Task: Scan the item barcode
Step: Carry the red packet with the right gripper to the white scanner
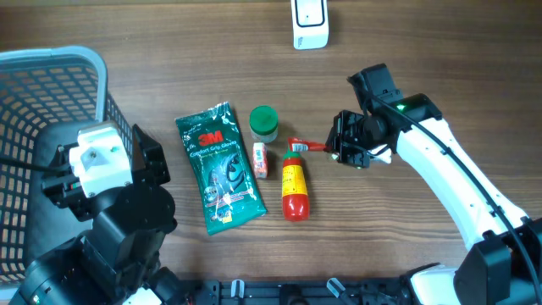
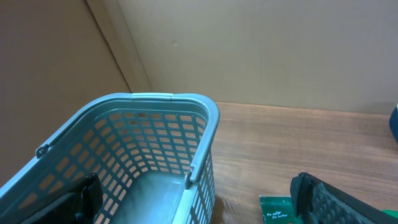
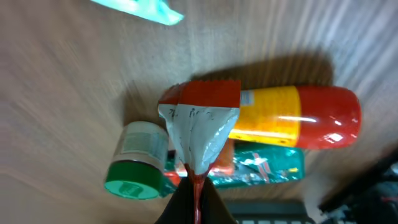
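Note:
My right gripper (image 1: 333,146) is shut on the thin edge of a red and silver packet (image 1: 302,145), held just above the table beside the other goods. In the right wrist view the packet (image 3: 202,121) hangs from the pinched fingertips of the right gripper (image 3: 195,198), in front of a red and yellow bottle (image 3: 298,118). No barcode shows on it. A white scanner (image 1: 310,24) stands at the table's far edge. My left gripper (image 2: 199,214) is open over the rim of the blue basket (image 2: 155,102), with nothing between its fingers.
On the table lie a green 3M bag (image 1: 220,167), a green-lidded jar (image 1: 264,122), a small red and white box (image 1: 262,159) and the red and yellow bottle (image 1: 295,186). The blue basket (image 1: 34,93) fills the left side, partly under the left arm.

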